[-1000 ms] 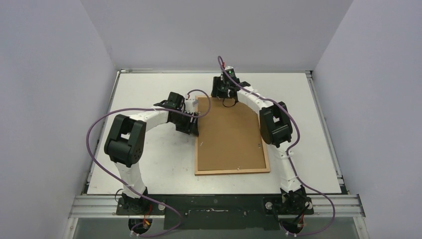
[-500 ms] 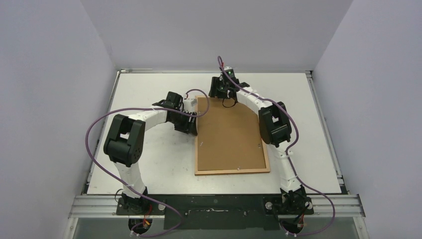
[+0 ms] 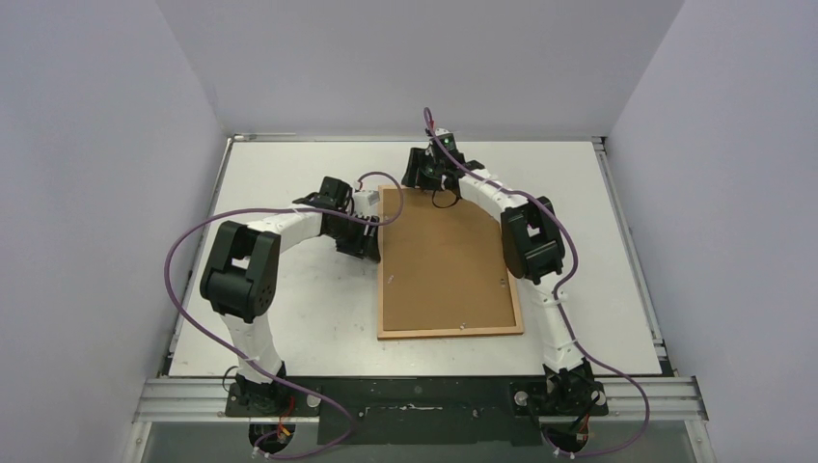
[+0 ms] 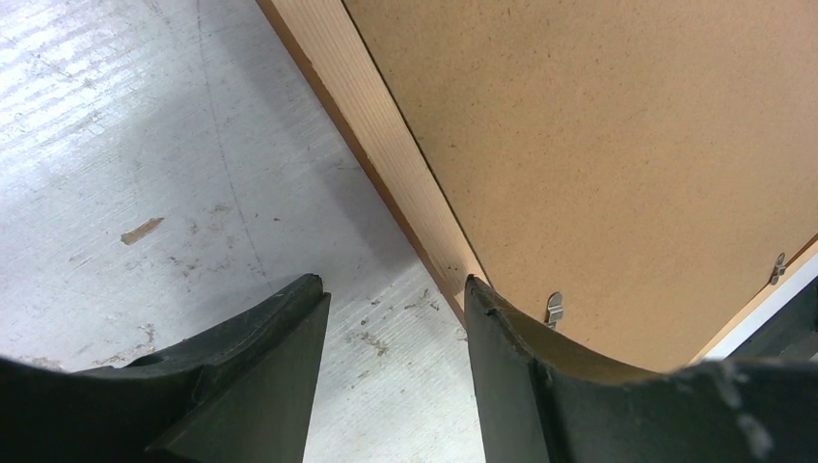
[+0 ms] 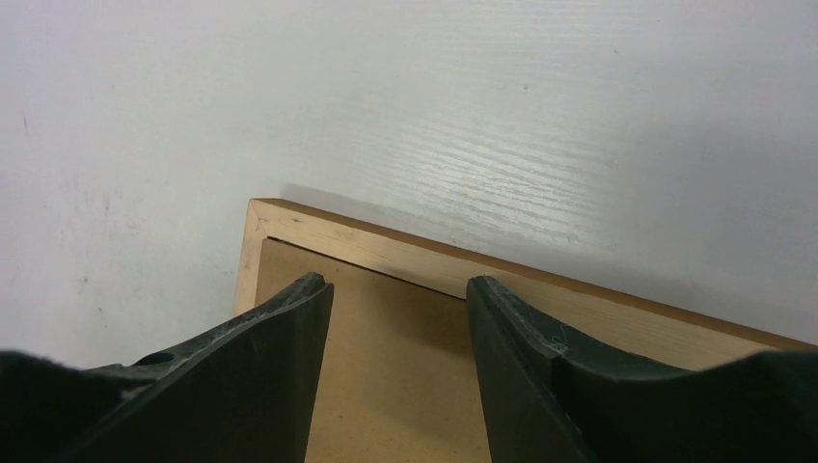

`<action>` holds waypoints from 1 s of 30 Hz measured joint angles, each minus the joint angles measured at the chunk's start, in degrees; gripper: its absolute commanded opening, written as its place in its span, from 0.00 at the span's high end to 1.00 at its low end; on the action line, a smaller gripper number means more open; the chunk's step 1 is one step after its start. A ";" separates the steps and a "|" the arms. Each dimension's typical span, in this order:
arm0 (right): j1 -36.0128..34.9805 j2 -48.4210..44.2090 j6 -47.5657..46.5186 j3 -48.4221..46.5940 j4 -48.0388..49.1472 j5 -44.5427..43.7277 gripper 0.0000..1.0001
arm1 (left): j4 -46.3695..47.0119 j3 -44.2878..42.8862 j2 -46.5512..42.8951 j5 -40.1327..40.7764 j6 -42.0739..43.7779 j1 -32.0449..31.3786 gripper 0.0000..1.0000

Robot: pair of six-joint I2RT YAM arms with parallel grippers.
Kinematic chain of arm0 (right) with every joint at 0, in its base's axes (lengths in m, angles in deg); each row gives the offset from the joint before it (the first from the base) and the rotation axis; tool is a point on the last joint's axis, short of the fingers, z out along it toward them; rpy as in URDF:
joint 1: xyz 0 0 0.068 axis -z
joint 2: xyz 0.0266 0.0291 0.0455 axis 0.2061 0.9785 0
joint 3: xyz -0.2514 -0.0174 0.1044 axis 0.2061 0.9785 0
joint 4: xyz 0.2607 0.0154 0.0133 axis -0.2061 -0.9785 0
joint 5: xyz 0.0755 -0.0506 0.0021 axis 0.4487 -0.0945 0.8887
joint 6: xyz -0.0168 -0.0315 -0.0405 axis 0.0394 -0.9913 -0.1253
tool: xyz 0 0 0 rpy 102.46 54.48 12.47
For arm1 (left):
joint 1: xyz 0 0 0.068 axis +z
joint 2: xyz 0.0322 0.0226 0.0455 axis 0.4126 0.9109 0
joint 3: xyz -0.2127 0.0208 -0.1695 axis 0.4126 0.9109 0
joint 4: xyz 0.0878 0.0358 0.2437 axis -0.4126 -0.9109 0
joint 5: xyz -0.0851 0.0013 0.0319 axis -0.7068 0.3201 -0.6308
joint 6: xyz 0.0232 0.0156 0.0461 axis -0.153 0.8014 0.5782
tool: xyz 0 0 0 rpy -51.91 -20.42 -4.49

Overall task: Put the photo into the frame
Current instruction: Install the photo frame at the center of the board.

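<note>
The frame (image 3: 449, 333) lies face down in the middle of the table, its pale wooden rails up. A brown fibreboard backing (image 3: 446, 260) fills it. The photo is hidden. My left gripper (image 3: 371, 246) is open and empty at the frame's left rail. In the left wrist view the gripper (image 4: 394, 285) has one finger over bare table and the other at the rail (image 4: 386, 145). My right gripper (image 3: 431, 183) is open and empty above the far rail near the far-left corner. In the right wrist view the gripper (image 5: 397, 285) is over the backing (image 5: 395, 357) beside the rail (image 5: 386, 246).
Small metal clips (image 4: 554, 307) sit along the backing's edge, with another (image 4: 777, 267) further off. The white table (image 3: 289, 318) is scuffed, with a small brown chip (image 4: 141, 230) left of the frame. Grey walls close in three sides.
My left gripper has barely moved at the frame's left rail. My right gripper has edged a little left. The frame has not moved.
</note>
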 measured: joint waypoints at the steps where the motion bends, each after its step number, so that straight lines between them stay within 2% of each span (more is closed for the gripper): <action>1: 0.00 0.00 0.35 0.20 0.33 0.48 0.45 | -0.02 -0.07 0.07 0.00 0.00 0.02 0.48; 8: 0.04 -0.57 2.10 3.04 4.13 3.89 0.46 | -0.24 -0.31 0.17 0.00 0.02 0.57 0.48; 16: -0.04 -1.64 3.43 4.61 3.89 7.02 0.46 | -0.48 -1.11 0.17 -0.72 -0.02 2.32 0.49; 23: -1.20 -6.93 3.61 10.14 3.50 8.46 0.49 | -1.01 -3.45 0.63 -3.15 -1.18 5.92 0.50; 26: -1.73 -10.21 3.48 12.68 3.67 8.44 0.45 | -0.94 -4.09 1.29 -3.78 -1.64 6.71 0.43; 27: -1.95 -11.89 3.39 14.23 3.78 8.22 0.42 | -1.01 -4.09 1.38 -3.96 -1.68 6.75 0.41; 30: -2.38 -18.71 2.95 20.87 3.61 6.10 0.36 | -1.18 -4.83 1.92 -4.35 -1.86 6.75 0.40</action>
